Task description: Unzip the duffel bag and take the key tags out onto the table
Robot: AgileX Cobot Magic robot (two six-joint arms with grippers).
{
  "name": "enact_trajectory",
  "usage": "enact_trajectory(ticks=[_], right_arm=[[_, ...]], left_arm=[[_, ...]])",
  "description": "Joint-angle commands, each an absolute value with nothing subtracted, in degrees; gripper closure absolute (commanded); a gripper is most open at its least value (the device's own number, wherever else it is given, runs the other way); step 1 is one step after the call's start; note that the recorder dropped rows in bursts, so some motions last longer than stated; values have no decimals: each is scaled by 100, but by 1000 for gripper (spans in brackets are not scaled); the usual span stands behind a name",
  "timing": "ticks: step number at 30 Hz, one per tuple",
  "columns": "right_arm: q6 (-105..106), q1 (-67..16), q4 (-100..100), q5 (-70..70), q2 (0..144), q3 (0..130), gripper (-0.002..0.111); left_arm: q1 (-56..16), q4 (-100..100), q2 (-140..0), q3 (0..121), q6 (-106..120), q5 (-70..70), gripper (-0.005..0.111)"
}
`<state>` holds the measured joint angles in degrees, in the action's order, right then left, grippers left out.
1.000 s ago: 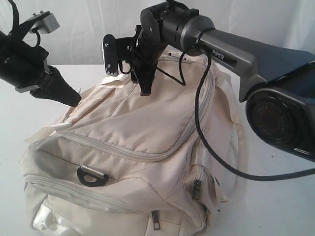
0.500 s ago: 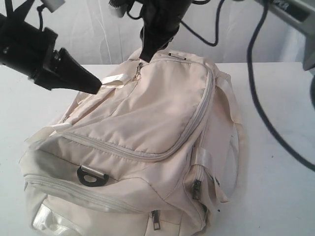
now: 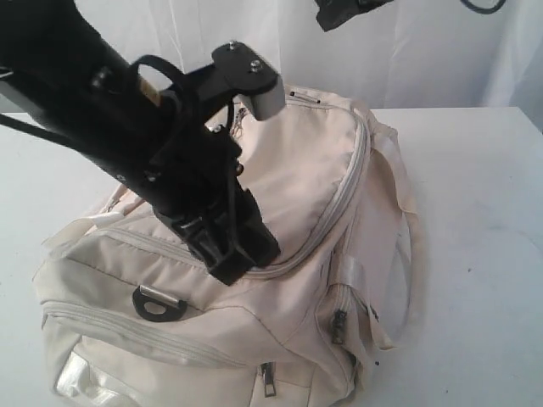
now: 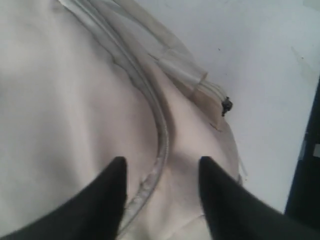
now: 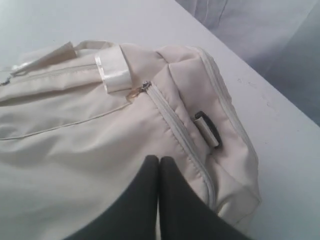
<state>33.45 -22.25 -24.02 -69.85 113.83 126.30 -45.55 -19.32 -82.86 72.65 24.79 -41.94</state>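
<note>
The cream duffel bag (image 3: 310, 182) lies zipped on the white table (image 3: 479, 212). My left gripper (image 3: 250, 261) hangs low over the bag's front top, by the curved main zipper (image 3: 299, 251). In the left wrist view the left gripper (image 4: 161, 162) is open, its two black fingers either side of that zipper (image 4: 159, 150) with only fabric between them. The right gripper (image 5: 159, 159) is shut on nothing, above the bag's far end near a metal zipper pull (image 5: 139, 90). The key tags are hidden.
A black D-ring (image 3: 159, 301) sits on the bag's front, and side-pocket pulls (image 3: 339, 325) hang at its right. A black loop (image 5: 209, 128) marks the far end. A strap (image 3: 405, 212) trails along the right side. Part of the right arm (image 3: 339, 12) shows at the top edge.
The left arm has swung from the far left across the bag to its front main zipper. The right arm has lifted off the bag, almost out of the exterior view.
</note>
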Motion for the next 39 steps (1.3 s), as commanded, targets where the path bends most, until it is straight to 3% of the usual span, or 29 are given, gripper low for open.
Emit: enact_trajectory(ticks=[1, 9, 10, 13, 15, 31, 39], right_arm=[[3307, -2149, -2512, -6996, 10780, 12134, 108], [3637, -2138, -2501, -6996, 10158, 11071, 108], [3689, -2138, -2501, -6996, 10118, 11017, 108], [3742, -2103, -2492, -6996, 10056, 10880, 108], [3742, -2094, -2492, -6996, 10026, 10854, 108], [3766, -2094, -2492, -6996, 9991, 10854, 108], [3766, -2094, -2504, -6996, 9991, 10854, 108]], left_arm=[[-4694, -1884, -8464, 7276, 2039, -4683, 29], [-4704, -1854, -9111, 7276, 2185, -4956, 40], [-4704, -1785, -9180, 7276, 2236, -4991, 46], [-4704, -1250, -9368, 7276, 2157, -5166, 78], [-4704, -880, -9408, 7276, 2024, -5364, 106], [-4704, 1950, -8862, 7255, 1131, -6996, 107], [-4669, 1509, -8659, 6691, 1213, -6734, 107]])
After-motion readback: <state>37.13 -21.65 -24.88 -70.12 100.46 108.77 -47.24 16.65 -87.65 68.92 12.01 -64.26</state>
